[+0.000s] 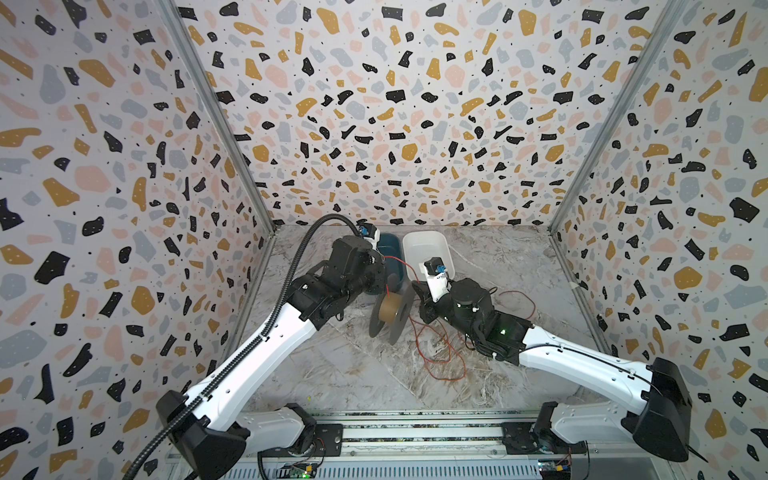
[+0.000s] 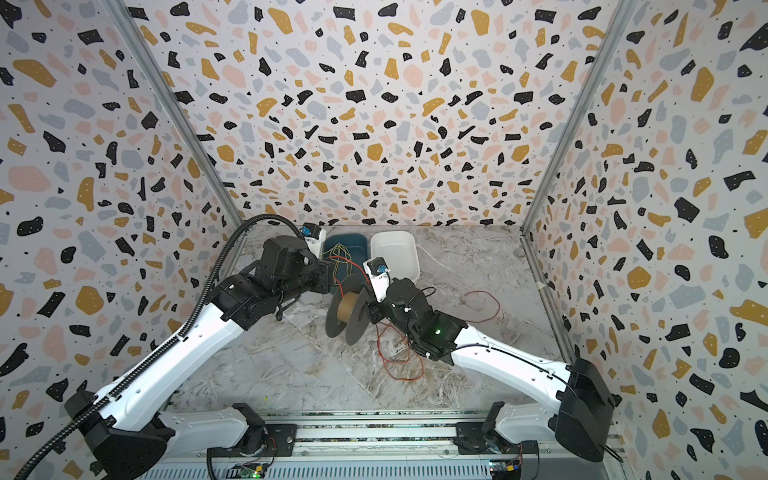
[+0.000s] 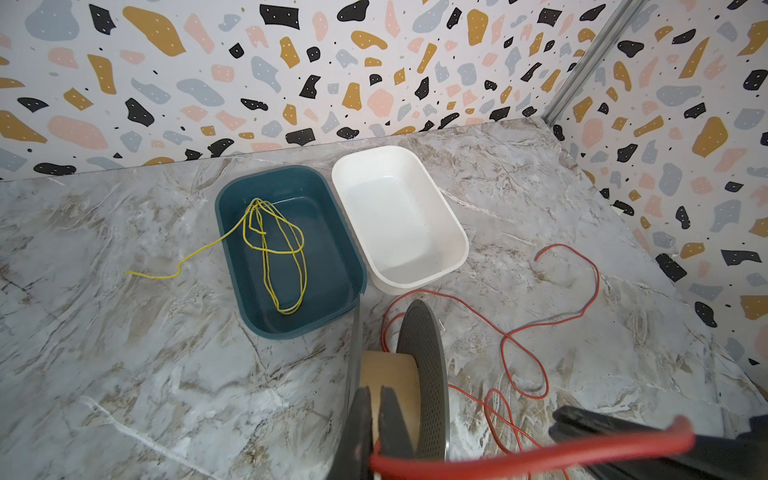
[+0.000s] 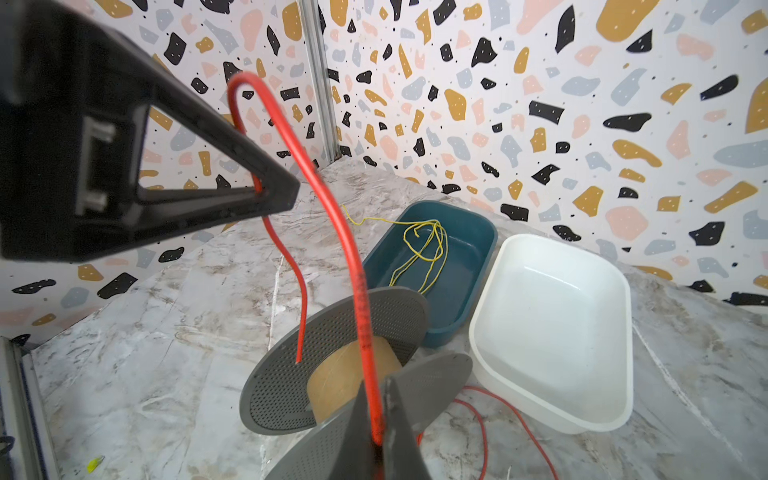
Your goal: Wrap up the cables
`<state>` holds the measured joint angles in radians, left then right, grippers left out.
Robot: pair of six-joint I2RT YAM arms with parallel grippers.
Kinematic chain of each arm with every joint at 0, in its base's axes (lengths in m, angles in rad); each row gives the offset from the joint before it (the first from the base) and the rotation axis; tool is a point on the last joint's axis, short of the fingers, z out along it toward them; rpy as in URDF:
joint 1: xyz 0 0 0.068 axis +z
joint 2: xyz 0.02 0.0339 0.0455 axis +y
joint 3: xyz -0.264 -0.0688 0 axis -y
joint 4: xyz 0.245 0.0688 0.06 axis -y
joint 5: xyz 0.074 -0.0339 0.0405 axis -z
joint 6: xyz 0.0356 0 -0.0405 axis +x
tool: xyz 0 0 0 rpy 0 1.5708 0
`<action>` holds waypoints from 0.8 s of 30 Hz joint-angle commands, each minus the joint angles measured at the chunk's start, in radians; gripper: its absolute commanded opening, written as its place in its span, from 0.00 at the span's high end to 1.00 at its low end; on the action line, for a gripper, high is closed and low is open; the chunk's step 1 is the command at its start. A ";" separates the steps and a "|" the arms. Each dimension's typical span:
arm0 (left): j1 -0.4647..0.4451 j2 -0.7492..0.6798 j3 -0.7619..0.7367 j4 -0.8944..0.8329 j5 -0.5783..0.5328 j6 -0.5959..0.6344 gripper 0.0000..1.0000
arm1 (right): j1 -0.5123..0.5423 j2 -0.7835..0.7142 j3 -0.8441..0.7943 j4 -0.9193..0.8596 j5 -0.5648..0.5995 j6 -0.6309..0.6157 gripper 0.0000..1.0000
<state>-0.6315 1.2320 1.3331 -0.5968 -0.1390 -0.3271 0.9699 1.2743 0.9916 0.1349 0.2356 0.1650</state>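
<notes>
the cables [image 4: 365, 316] are one very thin orange-red wire. in the right wrist view a stretch is lifted, bends over in an arc and hangs down to a free end. in both top views the rest lies in loose tangled loops below and right of frame centre, with one loop farther right.

Dark grey plastic spool with a cardboard core [image 1: 390, 311] stands on edge on the marble tabletop [image 1: 332, 374], thin red cable [image 1: 440, 353] tangled loose beside it, teal plastic bin [image 1: 392, 249] and white plastic bin [image 1: 419, 253] behind.
</notes>
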 commanded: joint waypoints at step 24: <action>-0.004 -0.210 -0.335 0.155 0.064 0.008 0.55 | -0.287 -0.090 -0.139 0.061 -0.526 -0.157 1.00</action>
<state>-0.6315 1.0706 1.0149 -0.5087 -0.0689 -0.3283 0.6819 1.2160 0.8181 0.1951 -0.2512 0.0196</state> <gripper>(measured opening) 0.394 0.053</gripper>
